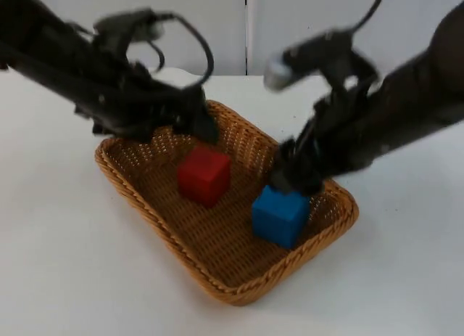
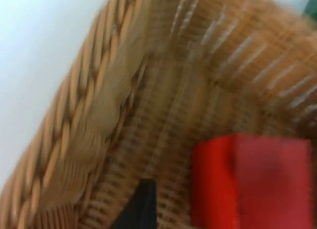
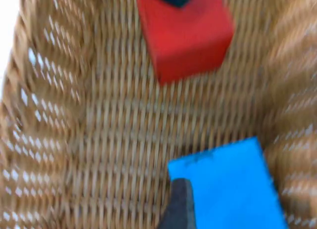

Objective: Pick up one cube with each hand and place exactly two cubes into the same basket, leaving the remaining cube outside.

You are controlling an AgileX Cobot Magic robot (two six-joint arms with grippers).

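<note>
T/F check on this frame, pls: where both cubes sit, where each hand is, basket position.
1. The red cube lies inside the wicker basket. True.
2. The blue cube sits on the white table outside the basket. False: it is inside the basket, near the rim on the right arm's side.
3. The right hand is just above the blue cube. True.
4. The left hand is out over the bare table, far from the basket. False: it is over the basket's far edge, close to the red cube.
5. The two cubes are stacked. False: they lie apart on the basket floor.
</note>
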